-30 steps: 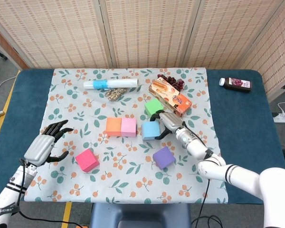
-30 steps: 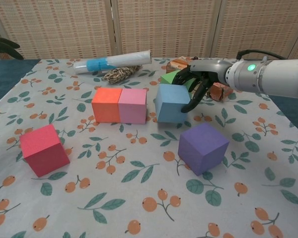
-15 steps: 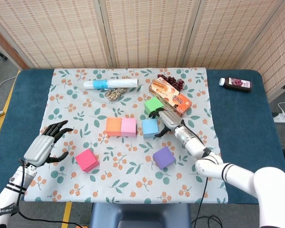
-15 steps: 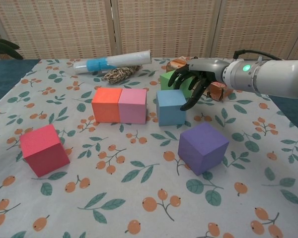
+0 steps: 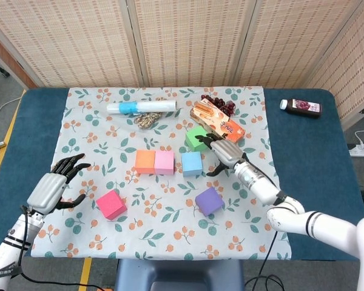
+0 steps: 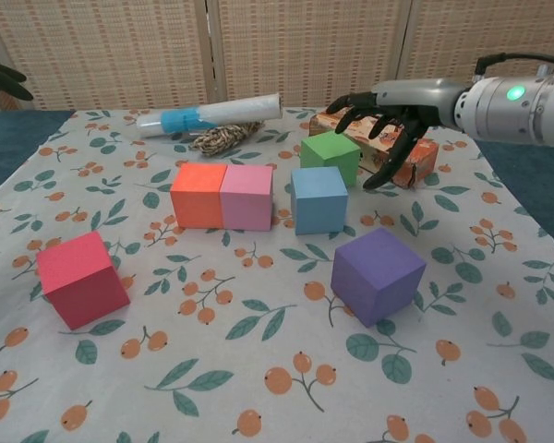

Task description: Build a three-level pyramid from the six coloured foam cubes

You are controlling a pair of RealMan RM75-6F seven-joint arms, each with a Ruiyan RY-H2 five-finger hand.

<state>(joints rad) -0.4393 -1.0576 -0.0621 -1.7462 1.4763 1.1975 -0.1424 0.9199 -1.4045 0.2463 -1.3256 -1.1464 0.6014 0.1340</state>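
An orange cube [image 5: 145, 161] [image 6: 198, 195] and a pink cube [image 5: 164, 162] [image 6: 246, 197] stand touching in a row. A light blue cube [image 5: 192, 163] [image 6: 319, 199] sits a small gap to their right. Behind it is a green cube [image 5: 198, 137] [image 6: 331, 155]. A purple cube [image 5: 208, 200] [image 6: 378, 273] lies nearer the front, and a magenta cube [image 5: 111, 204] [image 6: 81, 278] at front left. My right hand [image 5: 224, 153] [image 6: 397, 115] hovers open just right of the blue and green cubes, holding nothing. My left hand [image 5: 51, 189] hangs open left of the magenta cube.
An orange snack box [image 5: 218, 123] [image 6: 414, 157] lies behind my right hand, with dark grapes [image 5: 220, 104] beyond. A white roll with a blue band [image 5: 141, 107] [image 6: 209, 113] and a rope bundle [image 5: 147, 120] lie at the back. A juice bottle [image 5: 301, 107] rests far right.
My right hand let go of the light blue cube, which now rests on the cloth, and drew back up and to the right with fingers spread. The left hand barely moved.
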